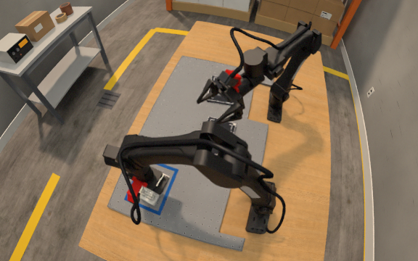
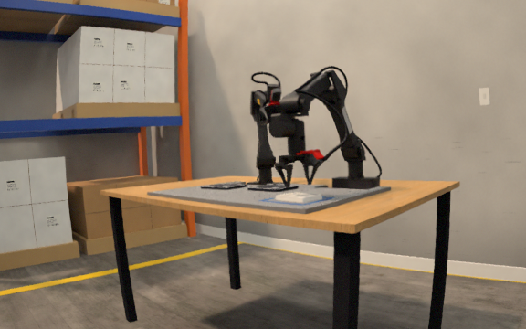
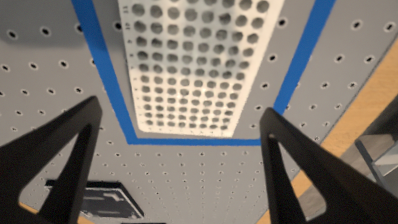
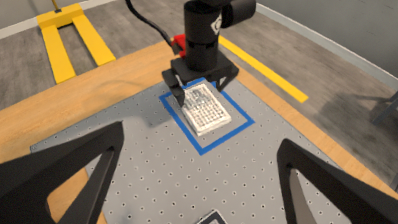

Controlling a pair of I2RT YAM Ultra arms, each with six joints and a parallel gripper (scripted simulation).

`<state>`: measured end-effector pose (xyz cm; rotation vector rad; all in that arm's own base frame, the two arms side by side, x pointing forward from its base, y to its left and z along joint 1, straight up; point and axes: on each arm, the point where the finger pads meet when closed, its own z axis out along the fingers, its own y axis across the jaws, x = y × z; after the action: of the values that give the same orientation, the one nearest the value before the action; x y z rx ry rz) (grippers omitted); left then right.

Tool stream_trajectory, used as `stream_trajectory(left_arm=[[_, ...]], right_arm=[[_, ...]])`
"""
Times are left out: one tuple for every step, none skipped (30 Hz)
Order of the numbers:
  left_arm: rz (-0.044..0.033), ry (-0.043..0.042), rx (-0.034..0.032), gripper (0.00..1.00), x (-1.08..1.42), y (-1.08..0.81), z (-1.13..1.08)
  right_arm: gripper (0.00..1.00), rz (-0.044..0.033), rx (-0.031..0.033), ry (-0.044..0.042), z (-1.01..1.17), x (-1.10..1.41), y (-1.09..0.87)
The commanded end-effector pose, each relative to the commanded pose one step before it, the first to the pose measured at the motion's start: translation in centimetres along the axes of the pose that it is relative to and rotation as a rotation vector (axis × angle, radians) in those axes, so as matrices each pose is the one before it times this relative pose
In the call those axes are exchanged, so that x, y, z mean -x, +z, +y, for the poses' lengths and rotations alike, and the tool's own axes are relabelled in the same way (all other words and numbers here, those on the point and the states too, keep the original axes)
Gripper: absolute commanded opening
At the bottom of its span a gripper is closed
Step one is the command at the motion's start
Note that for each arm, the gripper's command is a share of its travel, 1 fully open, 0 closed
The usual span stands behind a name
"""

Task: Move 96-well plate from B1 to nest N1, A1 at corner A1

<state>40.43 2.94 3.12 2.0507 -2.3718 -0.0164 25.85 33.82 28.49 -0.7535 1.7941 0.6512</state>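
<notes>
The white 96-well plate (image 1: pixel 150 197) lies flat inside the blue tape frame of bench spot B1 (image 1: pixel 165 192). It also shows in the left wrist view (image 3: pixel 200 70), in the right wrist view (image 4: pixel 205 107) and in the exterior view (image 2: pixel 299 197). My left gripper (image 1: pixel 155 188) hangs open just above the plate, fingers pointing down and straddling it without touching (image 3: pixel 180 109). It shows from the right wrist view too (image 4: pixel 200 75). My right gripper (image 1: pixel 209 95) is open and empty above the far part of the mat (image 4: pixel 200 140). The black plate nest N1 (image 1: pixel 231 127) is mostly hidden under the left arm.
A grey perforated mat (image 1: pixel 194 203) covers the wooden table (image 1: pixel 296 163). A second flat black fixture (image 2: pixel 224 185) lies beyond the nest (image 2: pixel 272 186). The arm bases (image 1: pixel 260 221) stand along the table's right side. Shelves with boxes (image 2: pixel 108 68) stand behind.
</notes>
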Motion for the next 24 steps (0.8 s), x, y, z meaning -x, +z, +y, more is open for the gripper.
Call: stream_trajectory(left_arm=[[-0.00005,-0.00279,-0.02151,1.0,-0.055,0.357,-0.502],[-0.0004,0.0,-0.0019,1.0,0.003,0.073,-0.016],[-0.00052,0.0,-0.00245,1.0,0.005,0.052,-0.022],[-0.00018,0.0,-0.00086,1.0,0.001,0.115,-0.006],[0.0,0.0,0.0,1.0,0.0,0.0,0.0],[0.0,0.0,0.0,1.0,0.0,0.0,0.0],[-0.00316,0.0,-0.01496,1.0,0.082,-0.284,-0.387],[0.00311,0.0,0.01469,1.0,-0.084,0.565,0.397],[0.00084,0.0,0.00396,1.0,-0.009,0.307,0.044],[0.00032,0.0,0.00153,1.0,-0.004,0.21,0.018],[0.0,0.0,0.0,1.0,0.0,0.149,0.002],[0.0,0.0,0.0,1.0,0.0,0.149,0.002],[0.0,0.0,0.0,1.0,0.0,0.149,0.002],[0.0,0.0,0.0,1.0,0.0,0.149,0.002],[0.0,0.0,0.0,1.0,0.0,0.149,0.002],[0.0,0.0,0.0,1.0,0.0,0.149,0.002],[0.0,0.0,0.0,1.0,0.0,0.149,0.002],[-0.00013,0.0,-0.00062,1.0,0.001,0.124,-0.005],[-0.0007,0.0,-0.00333,1.0,0.008,0.017,-0.037],[-0.00026,0.0,-0.00122,1.0,0.003,0.101,-0.013],[0.00016,0.00001,0.00074,1.0,-0.002,0.178,0.011],[0.0,0.0,0.0,1.0,0.0,0.0,0.0],[0.0,0.0,0.0,1.0,0.0,0.0,0.0],[-0.00288,0.0,-0.01361,1.0,0.085,-0.223,-0.4]], right_arm=[[1.0,-0.0054,0.00553,0.00154,0.338,0.074,-0.726],[1.0,0.0,0.0,0.0,0.0,0.0,0.0],[1.0,0.0,0.0,0.0,0.0,0.0,0.0],[1.0,0.0,0.0,0.0,0.0,0.0,0.0],[1.0,0.0,0.0,0.0,0.0,0.0,0.0],[1.0,0.0,0.0,0.0,0.0,0.0,0.0],[1.0,0.0,0.0,0.0,0.0,0.0,0.0],[1.0,0.0,0.0,0.0,0.0,0.0,0.0],[1.0,0.0,0.0,0.0,0.0,0.0,0.0],[1.0,0.0,0.0,0.0,0.0,0.0,0.0],[1.0,0.0,0.0,0.0,0.0,0.0,0.0],[1.0,0.0,0.0,0.0,0.0,0.0,0.0],[1.0,0.0,0.0,0.0,0.0,0.0,0.0],[1.0,0.0,0.0,0.0,0.0,0.0,0.0],[1.0,0.0,0.0,0.0,0.0,0.0,0.0],[1.0,0.0,0.0,0.0,0.0,0.0,0.0],[1.0,0.0,0.0,0.0,0.0,0.0,0.0],[1.0,0.0,0.0,0.0,0.0,0.0,0.0],[1.0,0.0,0.0,0.0,0.0,0.0,0.0],[1.0,0.0,0.0,0.0,0.0,0.0,0.0],[1.0,0.0,0.0,0.0,0.0,0.0,0.0],[1.0,0.0,0.0,0.0,0.0,0.0,0.0],[1.0,0.0,0.0,0.0,0.0,0.0,0.0],[1.0,0.0,0.0,0.0,0.0,0.0,0.0]])
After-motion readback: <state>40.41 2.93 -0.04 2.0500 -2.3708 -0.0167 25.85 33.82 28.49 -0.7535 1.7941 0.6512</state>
